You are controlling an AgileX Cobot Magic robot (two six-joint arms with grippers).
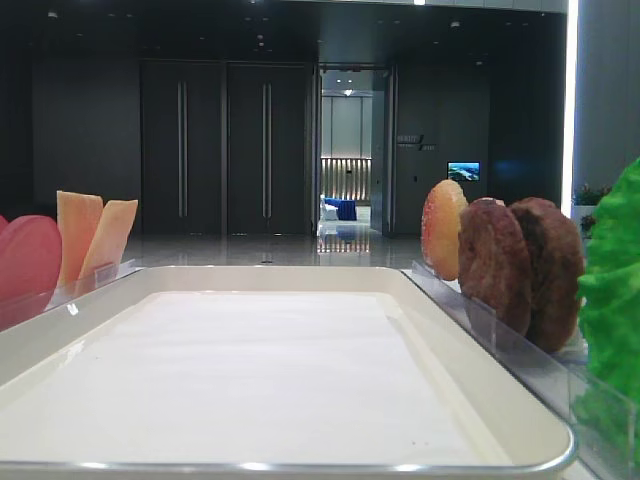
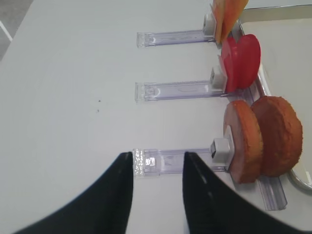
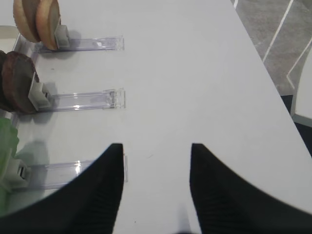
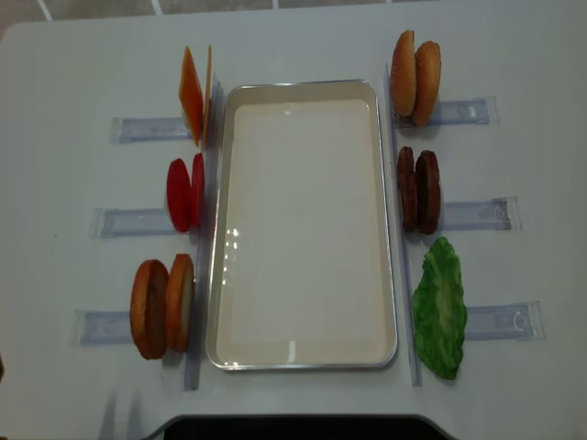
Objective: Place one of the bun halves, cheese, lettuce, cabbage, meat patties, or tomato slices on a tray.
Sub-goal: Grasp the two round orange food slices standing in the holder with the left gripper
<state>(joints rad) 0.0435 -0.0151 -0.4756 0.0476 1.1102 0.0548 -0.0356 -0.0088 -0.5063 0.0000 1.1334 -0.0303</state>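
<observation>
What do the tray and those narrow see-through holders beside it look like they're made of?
The tray: probably metal, since its raised rim gleams silvery; the flat inside looks like a matte white liner, perhaps paper or plastic. The holders: clear glossy plastic, as the table shows through them.

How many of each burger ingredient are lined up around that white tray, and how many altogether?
Bun halves: 4, two at the lower left, two at the upper right
Cheese slices: 2
Tomato slices: 2
Meat patties: 2
Lettuce: 1
Total: 11, all standing outside the tray
</observation>
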